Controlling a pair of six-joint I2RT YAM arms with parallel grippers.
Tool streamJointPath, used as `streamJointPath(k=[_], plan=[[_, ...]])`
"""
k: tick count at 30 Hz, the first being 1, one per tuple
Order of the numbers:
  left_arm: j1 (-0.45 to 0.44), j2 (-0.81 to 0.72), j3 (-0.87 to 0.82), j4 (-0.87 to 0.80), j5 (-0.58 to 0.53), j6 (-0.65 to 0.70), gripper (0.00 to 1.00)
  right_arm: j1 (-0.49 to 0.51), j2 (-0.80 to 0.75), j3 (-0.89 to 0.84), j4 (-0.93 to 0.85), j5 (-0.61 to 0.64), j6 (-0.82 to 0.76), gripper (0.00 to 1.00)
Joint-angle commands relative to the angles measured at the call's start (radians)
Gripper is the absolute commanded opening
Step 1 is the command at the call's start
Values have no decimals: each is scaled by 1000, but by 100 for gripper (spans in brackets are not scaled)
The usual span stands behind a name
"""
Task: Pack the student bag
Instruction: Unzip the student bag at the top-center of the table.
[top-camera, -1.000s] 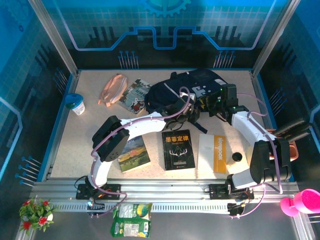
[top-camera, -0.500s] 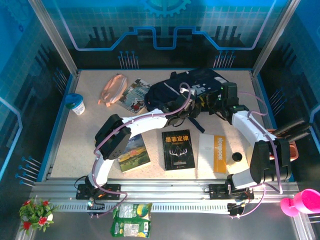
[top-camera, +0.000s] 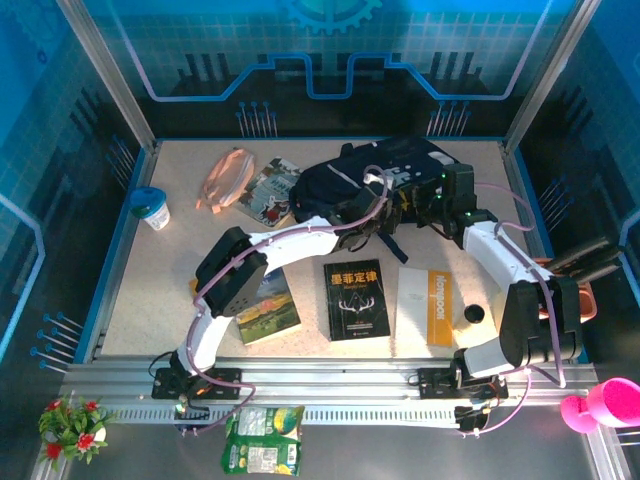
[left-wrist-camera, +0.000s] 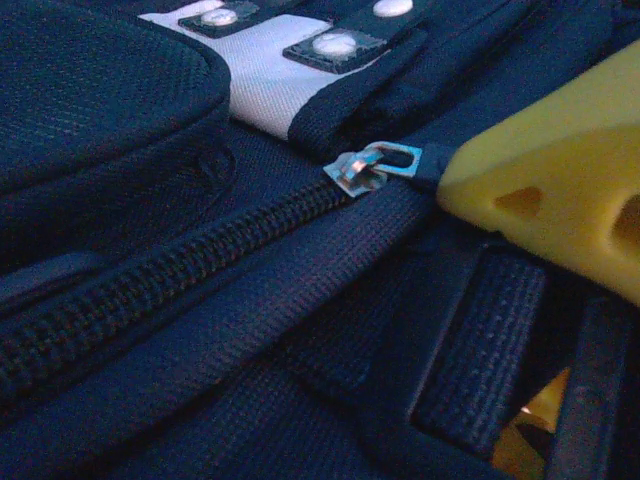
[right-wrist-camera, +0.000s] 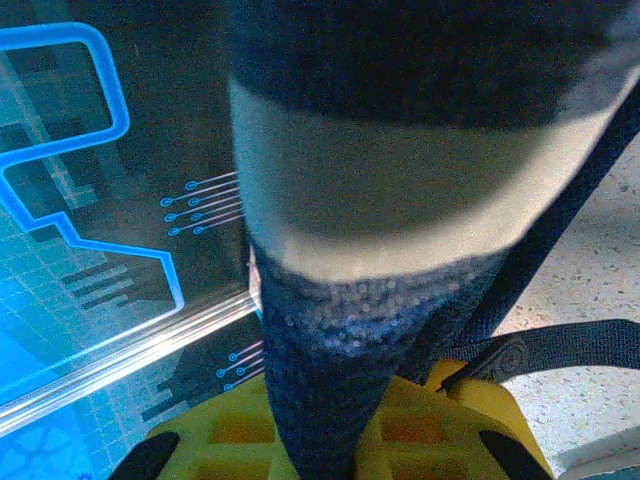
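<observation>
Your right hand (right-wrist-camera: 340, 425) pinches the student bag (top-camera: 320, 185); the zipper pull (left-wrist-camera: 368, 166) lies just beside your left hand (top-camera: 388, 212), its track (left-wrist-camera: 180, 290) trailing away, though that hand's grip I cannot tell.

Speckled beige table (top-camera: 145, 300) enclosed by blue circuit-patterned walls (top-camera: 200, 40)

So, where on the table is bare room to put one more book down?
Widest: the left side, between the cup and the green book. Also a small patch in the far right corner, beside the student bag. Crowded: the middle, around the bag, and the three books in front.
</observation>
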Motion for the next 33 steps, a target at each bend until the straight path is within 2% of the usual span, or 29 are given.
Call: streamJointPath(k=[1,6,11,16,24,26,33], plan=[[39,39,43,82,-13,44,25,66,-26,7,24,-182,29,0],[42,18,15,98,-11,46,12,63,-21,10,0,-155,6,0],[46,-38,-59,106,-18,45,6,39,-11,38,-59,-82,-59,0],[51,-124,-156,89,-18,36,5,14,4,55,-93,-35,-106,0],[72,-246,-264,-51,15,-15,2,-5,17,53,-116,16,-150,0],[78,-277,-292,-88,53,1,0,-10,18,51,-125,28,-161,0],[131,-386,-425,-158,71,39,0,-17,8,47,-148,72,-196,0]])
